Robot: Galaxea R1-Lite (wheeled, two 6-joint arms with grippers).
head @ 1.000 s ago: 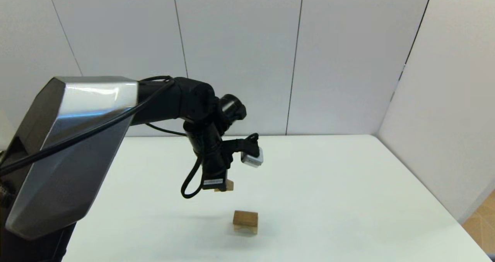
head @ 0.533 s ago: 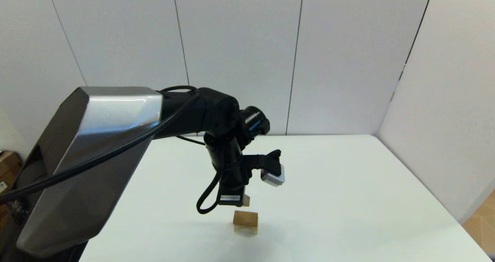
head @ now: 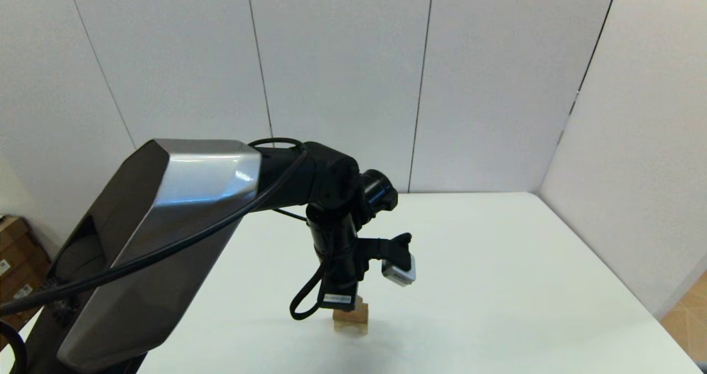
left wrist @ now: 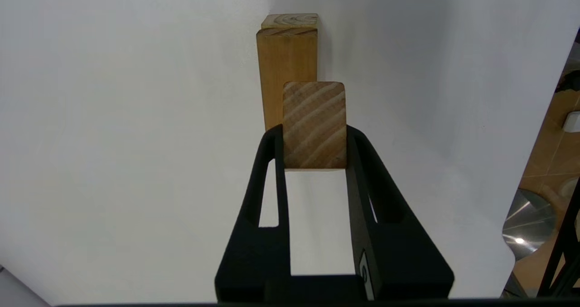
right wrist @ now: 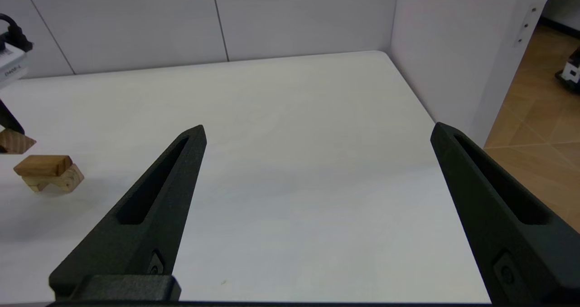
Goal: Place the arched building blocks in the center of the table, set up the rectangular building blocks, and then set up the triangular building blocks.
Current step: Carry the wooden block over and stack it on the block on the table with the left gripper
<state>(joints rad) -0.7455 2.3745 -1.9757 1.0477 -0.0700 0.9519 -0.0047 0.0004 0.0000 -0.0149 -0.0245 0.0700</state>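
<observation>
The left gripper (left wrist: pixel 315 137) is clamped on the triangular block (left wrist: pixel 314 124), its 2 black fingers (left wrist: pixel 272 162) pressing the block's sides so that a flat, grain-striped face looks back at the wrist camera. In the head view the left gripper (head: pixel 345 303) points straight down near the middle of the table (head: pixel 497 285), and only a sliver of the triangular block (head: pixel 360 305) shows under it. From the right wrist view the triangular block (right wrist: pixel 16 143) hangs just above the stack with a thin gap below it, not touching.

Directly beneath sits the stack: the rectangular block (left wrist: pixel 286 71), orange-tan, lies flat on top of the arched block (left wrist: pixel 290 20), of which only a pale end shows past the plank in the left wrist view. The right wrist view gives the side of it: the rectangular block (right wrist: pixel 43 165) rests across the arched block (right wrist: pixel 56 180), whose 2 short legs stand on the table with the curved notch between them. In the head view the stack (head: pixel 350 321) is partly hidden by the gripper.

The right gripper (right wrist: pixel 317 216) is held well to the right of the stack, above bare table, its 2 fingers spread wide and holding nothing
</observation>
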